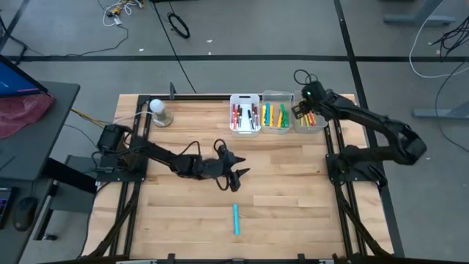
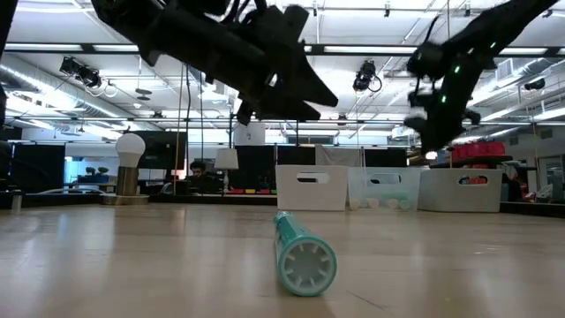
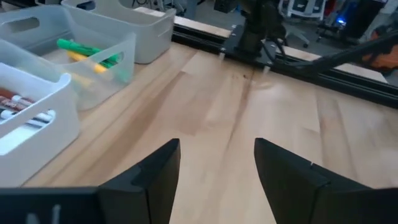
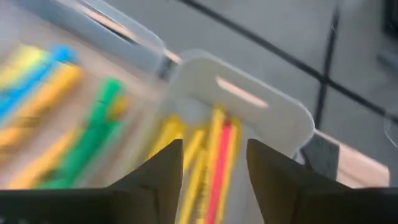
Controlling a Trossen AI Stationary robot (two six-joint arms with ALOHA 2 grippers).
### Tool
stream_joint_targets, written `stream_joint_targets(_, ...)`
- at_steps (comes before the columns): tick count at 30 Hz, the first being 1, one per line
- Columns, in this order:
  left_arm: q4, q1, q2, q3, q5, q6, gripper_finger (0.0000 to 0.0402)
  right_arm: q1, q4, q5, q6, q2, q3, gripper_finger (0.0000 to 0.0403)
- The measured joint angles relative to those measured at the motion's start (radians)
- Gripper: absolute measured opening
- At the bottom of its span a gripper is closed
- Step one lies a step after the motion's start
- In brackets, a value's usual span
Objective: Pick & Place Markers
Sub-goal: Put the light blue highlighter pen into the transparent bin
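Wooden tabletop (image 1: pixel 293 191) carries three bins along its far edge. The right gripper (image 1: pixel 303 110), fingers apart and empty, hangs over the rightmost bin (image 1: pixel 320 129) of yellow and red markers (image 4: pixel 214 155). The left gripper (image 1: pixel 238 174), released, hovers mid-table; a cyan marker (image 1: pixel 237 218) lies nearer the front edge, apart from it.
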Motion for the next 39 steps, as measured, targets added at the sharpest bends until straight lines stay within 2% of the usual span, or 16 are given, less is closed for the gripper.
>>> stream_joint_targets(3,-0.059,-0.044,0.0,0.035,-0.031,0.0,0.0205,0.084,-0.009,-0.075,0.001,-0.13,-0.004,0.0184)
stream_joint_targets(6,-0.253,-0.092,0.0,0.115,-0.066,-0.035,0.0197,0.215,0.009,-0.167,0.011,-0.263,-0.043,0.0184)
stream_joint_targets(10,-0.582,-0.152,0.0,0.249,-0.08,-0.197,0.0191,0.47,0.095,-0.219,0.084,-0.44,-0.146,0.0177)
stream_joint_targets(12,-0.692,-0.178,0.0,0.29,-0.079,-0.29,0.019,0.612,0.153,-0.223,0.113,-0.512,-0.211,0.0172)
stream_joint_targets(16,-0.749,-0.233,0.0,0.308,-0.067,-0.456,0.019,0.881,0.333,-0.218,0.14,-0.609,-0.35,0.016)
stream_joint_targets(21,-0.748,-0.282,0.031,0.306,0.021,-0.71,0.019,1.126,0.645,-0.176,0.116,-0.617,-0.521,0.0143)
stream_joint_targets(23,-0.737,-0.289,0.048,0.306,0.068,-0.815,0.0192,1.183,0.762,-0.141,0.109,-0.606,-0.571,0.0136)
stream_joint_targets(27,-0.738,-0.284,0.089,0.307,0.149,-0.984,0.0213,1.235,0.865,-0.103,0.093,-0.595,-0.626,0.0122)
stream_joint_targets(33,-0.7,-0.26,0.15,0.307,0.267,-1.086,0.0269,1.24,0.868,-0.102,0.068,-0.591,-0.634,0.0106)
stream_joint_targets(39,-0.715,-0.246,0.233,0.343,0.333,-1.133,0.0279,1.24,0.877,-0.101,0.043,-0.59,-0.634,0.01)
